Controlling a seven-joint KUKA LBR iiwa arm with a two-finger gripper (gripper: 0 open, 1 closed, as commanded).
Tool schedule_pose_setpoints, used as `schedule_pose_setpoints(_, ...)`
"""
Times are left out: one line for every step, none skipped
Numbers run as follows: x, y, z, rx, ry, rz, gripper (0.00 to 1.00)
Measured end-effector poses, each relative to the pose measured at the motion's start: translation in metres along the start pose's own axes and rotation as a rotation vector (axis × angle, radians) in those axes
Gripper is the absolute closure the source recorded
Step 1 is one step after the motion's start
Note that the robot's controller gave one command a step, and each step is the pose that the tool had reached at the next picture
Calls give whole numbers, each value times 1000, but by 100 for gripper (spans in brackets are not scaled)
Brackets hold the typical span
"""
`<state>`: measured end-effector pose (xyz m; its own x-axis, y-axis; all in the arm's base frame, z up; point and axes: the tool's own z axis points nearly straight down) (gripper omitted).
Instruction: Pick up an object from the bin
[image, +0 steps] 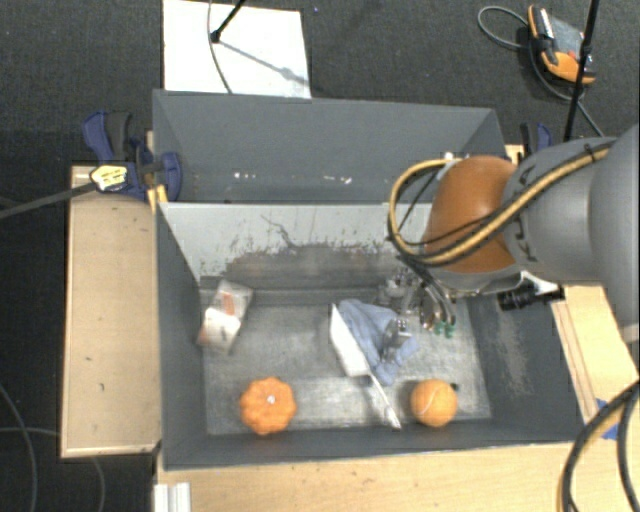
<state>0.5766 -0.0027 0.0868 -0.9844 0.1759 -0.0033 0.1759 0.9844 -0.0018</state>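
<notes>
Hand (404, 335) low over blue-and-white cloth bundle (360, 326), centre-right of bin (185, 330) floor. Spread or pinching, cannot tell. Best bet: take soft blue fold, lift straight up. Orange ball (434, 402) near, lower right by front wall. Small pumpkin (268, 405) and crumpled white packet (224, 315) well apart at left, open floor between.

Overhead, slightly oblique, above bin (180, 300)

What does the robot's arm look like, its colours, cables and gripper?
The arm is a thick, smooth grey tube. A rounded orange cover caps its wrist, with black and yellow cables looping around it. The gripper is small, metallic grey.
</notes>
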Motion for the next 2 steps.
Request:
schedule_pose_setpoints(2, -1, -4, -2, -4, 1, 100)
schedule_pose_setpoints(2, -1, -4, -2, -4, -1, 100)
